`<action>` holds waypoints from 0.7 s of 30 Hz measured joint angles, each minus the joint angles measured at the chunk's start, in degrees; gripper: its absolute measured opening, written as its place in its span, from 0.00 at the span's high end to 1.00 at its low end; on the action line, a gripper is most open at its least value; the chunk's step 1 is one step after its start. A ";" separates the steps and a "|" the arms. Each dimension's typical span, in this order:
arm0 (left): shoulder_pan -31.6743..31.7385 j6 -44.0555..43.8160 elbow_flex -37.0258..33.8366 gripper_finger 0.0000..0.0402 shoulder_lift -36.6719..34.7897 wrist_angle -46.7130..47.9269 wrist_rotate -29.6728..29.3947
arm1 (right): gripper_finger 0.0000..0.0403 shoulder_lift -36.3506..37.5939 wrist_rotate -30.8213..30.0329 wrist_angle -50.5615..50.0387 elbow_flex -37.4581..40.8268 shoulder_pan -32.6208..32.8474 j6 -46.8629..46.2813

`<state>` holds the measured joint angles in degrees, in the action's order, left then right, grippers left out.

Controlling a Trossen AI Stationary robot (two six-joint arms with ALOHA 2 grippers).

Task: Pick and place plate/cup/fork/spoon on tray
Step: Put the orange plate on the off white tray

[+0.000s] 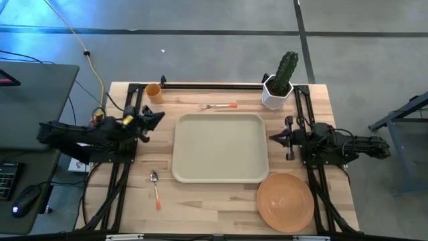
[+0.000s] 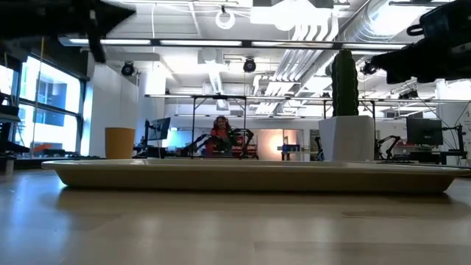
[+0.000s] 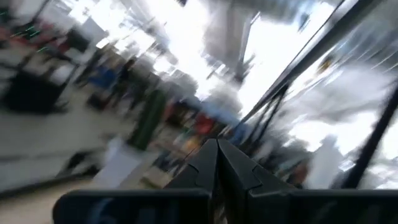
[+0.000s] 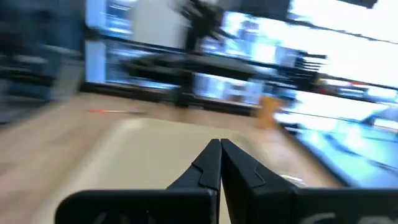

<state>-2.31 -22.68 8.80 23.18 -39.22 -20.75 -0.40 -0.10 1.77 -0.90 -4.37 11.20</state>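
Note:
The beige tray lies in the middle of the table; it also shows in the low view and the right wrist view. The orange plate lies at the near right corner. The yellow-orange cup stands at the far left. The fork lies beyond the tray. The spoon lies near the front left. My left gripper is shut and empty, left of the tray and raised. My right gripper is shut and empty, right of the tray.
A white pot with a green cactus stands at the far right corner. Black frame rails run along the table's far edge and down both sides. A person sits far behind the table.

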 joint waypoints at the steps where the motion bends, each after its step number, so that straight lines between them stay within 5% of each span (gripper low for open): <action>1: -0.80 1.49 1.94 0.99 1.68 -1.31 0.11 | 1.00 0.05 -3.40 0.10 0.01 -0.19 0.78; 6: -5.71 8.07 12.73 0.99 11.89 2.37 -1.27 | 1.00 0.08 -17.10 0.80 0.01 -0.89 2.73; 11: -10.30 7.76 20.23 0.99 22.30 4.34 -5.00 | 1.00 0.05 -19.70 1.32 0.01 -0.89 2.51; 15: -12.57 4.41 23.30 0.99 29.03 4.37 -9.96 | 1.00 0.08 -14.85 3.45 0.01 -0.85 -3.68; 21: -13.01 -2.60 26.35 0.89 36.92 4.41 -13.37 | 1.00 0.06 -2.59 7.10 0.01 -0.74 -37.71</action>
<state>-15.31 -25.28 35.15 60.10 -34.82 -34.13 -0.34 -2.69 8.87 -0.89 -5.11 -26.51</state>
